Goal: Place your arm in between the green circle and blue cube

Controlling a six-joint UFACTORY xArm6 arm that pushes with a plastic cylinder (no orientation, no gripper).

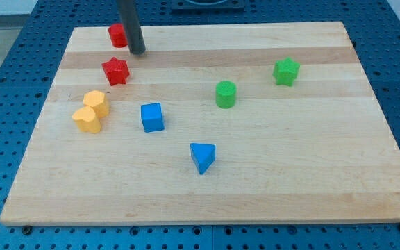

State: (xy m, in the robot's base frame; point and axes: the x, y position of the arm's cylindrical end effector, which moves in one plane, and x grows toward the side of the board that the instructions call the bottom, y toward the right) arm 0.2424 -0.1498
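The green circle (pixel 226 94) stands right of the board's middle. The blue cube (pixel 152 117) sits left of the middle, lower than the circle. My tip (pixel 137 51) is near the view's top left, just right of a red block (pixel 117 35) and above a red star (pixel 115 70). The tip is well up and left of the blue cube and far left of the green circle.
A green star-like block (pixel 286 71) lies at the upper right. Two yellow blocks (pixel 96 102) (pixel 87 119) sit together at the left. A blue triangle (pixel 202 157) lies below the middle. The wooden board (pixel 325 173) rests on a blue pegboard table.
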